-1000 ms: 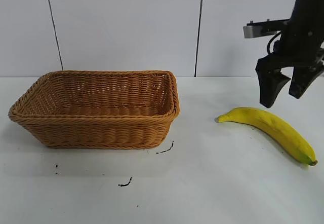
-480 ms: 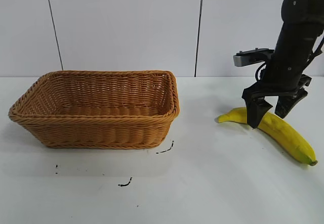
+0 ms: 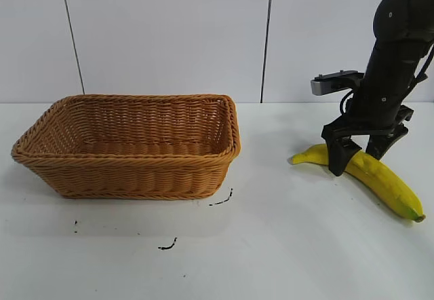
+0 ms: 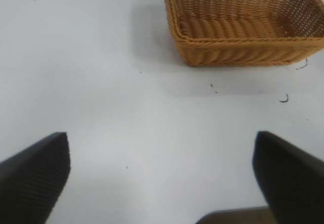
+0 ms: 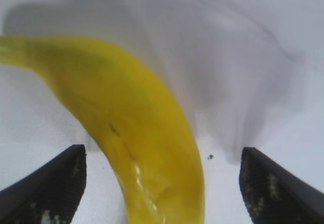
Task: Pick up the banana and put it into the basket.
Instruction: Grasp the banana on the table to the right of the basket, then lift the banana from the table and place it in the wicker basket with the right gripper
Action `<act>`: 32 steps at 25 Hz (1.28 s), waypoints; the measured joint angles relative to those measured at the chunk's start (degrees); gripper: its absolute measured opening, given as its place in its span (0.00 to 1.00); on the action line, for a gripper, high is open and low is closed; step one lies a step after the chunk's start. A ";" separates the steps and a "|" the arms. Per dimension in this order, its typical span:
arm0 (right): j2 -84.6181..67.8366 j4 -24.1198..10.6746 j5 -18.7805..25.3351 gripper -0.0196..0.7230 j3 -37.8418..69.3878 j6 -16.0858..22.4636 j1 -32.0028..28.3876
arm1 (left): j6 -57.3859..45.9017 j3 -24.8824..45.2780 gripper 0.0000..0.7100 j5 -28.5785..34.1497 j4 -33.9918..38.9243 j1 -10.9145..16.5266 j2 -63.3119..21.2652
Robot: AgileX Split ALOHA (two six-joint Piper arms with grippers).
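The yellow banana [image 3: 380, 181] lies on the white table at the right, its greenish tip toward the front right. My right gripper [image 3: 357, 156] is open and down over the banana's left half, one finger on each side, with gaps to both. In the right wrist view the banana [image 5: 136, 133] runs between the two dark fingers [image 5: 50, 183]. The tan woven basket [image 3: 129, 145] stands empty at the left, well apart from the banana. My left gripper [image 4: 162, 178] is open above bare table, away from the basket [image 4: 243, 24].
Small black marks [image 3: 220, 200] dot the table in front of the basket. A white panelled wall stands behind the table. Bare table lies between the basket and the banana.
My right gripper has come down from above the table and moved slightly left, and now straddles the banana. The banana and the basket have not moved.
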 joint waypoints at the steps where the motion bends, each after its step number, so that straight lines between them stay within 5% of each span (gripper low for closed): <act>1: 0.00 0.00 0.04 0.66 0.00 0.05 0.00 | 0.00 0.00 0.98 0.00 0.00 0.00 0.00; 3: 0.00 -0.41 0.36 0.45 -0.08 0.63 0.00 | 0.00 0.00 0.98 0.00 0.00 0.00 0.00; 21: -17.12 -2.86 4.48 0.46 -0.72 1.70 0.00 | 0.00 0.00 0.98 0.00 0.00 0.00 0.00; 26: -17.69 -2.86 9.85 0.46 -7.48 1.50 0.00 | 0.00 0.00 0.98 0.00 0.00 0.00 0.00; 32: -17.69 -1.06 10.02 0.46 -15.22 0.44 0.20 | 0.00 0.00 0.98 0.00 0.00 0.00 0.00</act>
